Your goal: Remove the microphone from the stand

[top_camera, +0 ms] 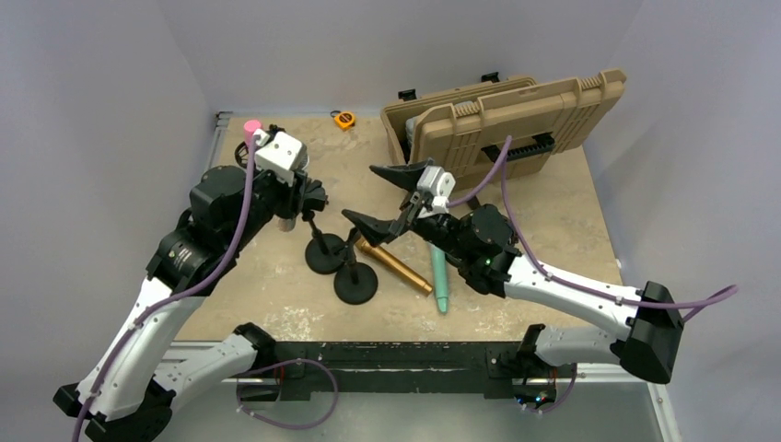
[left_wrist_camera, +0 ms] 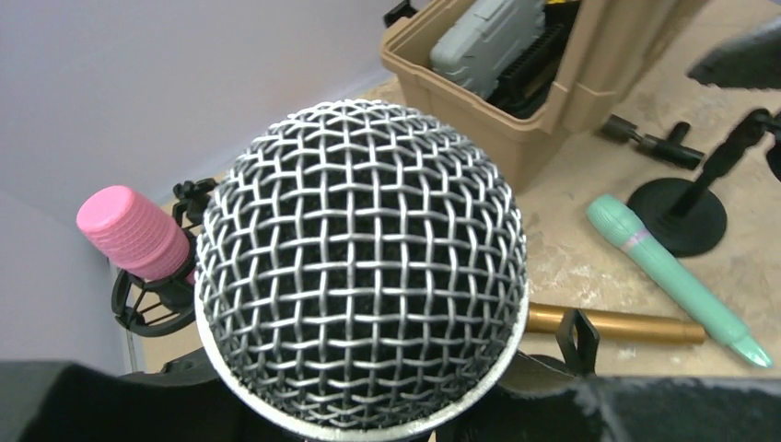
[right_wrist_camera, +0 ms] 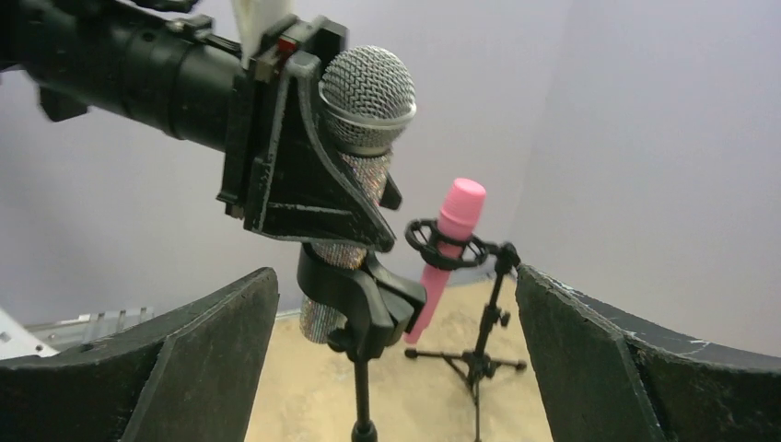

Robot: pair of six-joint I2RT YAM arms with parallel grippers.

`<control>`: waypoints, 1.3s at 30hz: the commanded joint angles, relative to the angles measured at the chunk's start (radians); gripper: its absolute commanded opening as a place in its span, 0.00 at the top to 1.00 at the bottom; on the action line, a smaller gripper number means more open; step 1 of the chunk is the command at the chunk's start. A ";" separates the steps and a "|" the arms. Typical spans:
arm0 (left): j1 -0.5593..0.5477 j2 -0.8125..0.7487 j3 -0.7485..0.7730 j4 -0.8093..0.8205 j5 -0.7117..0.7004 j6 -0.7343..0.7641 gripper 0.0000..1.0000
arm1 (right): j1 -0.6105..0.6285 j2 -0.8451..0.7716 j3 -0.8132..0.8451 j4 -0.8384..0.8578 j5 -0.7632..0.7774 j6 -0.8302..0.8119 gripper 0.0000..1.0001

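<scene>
Silver-mesh microphone (right_wrist_camera: 367,87), pinched by the left pincer (right_wrist_camera: 318,198) above the stand clip (right_wrist_camera: 364,299), looks set for pulling free. Right pincer (top_camera: 382,199) hangs spread, likely for bracing.

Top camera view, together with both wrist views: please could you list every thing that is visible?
Silver microphone: one, silver mesh head, upright in a black clip, centre-left.
Pink microphone: one, pink, on a black tripod stand, far left corner.
Round-base stands: two, black, table centre.
Gold microphone: one, gold, lying beside those stands.
Green microphone: one, mint green, lying right of the gold one.
Case: one, tan, open, far right, a grey box inside.
Tape measure: one, yellow, far edge.
Table: one, beige.
Left gripper: one, black, shut on the silver microphone.
Right gripper: one, black, open, above the table centre.
</scene>
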 commanded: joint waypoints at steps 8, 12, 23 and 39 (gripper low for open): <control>0.005 -0.093 -0.056 0.023 0.228 0.148 1.00 | 0.001 0.156 0.075 0.193 -0.273 -0.300 0.04; 0.004 -0.102 -0.062 0.026 0.241 0.147 1.00 | 0.001 0.216 0.116 0.182 -0.266 -0.330 0.05; 0.005 -0.124 -0.083 0.051 0.221 0.149 1.00 | -0.025 0.378 0.214 0.113 -0.347 -0.332 0.15; 0.005 -0.099 -0.046 0.032 0.226 0.144 1.00 | -0.080 0.429 0.218 0.061 -0.526 -0.333 0.22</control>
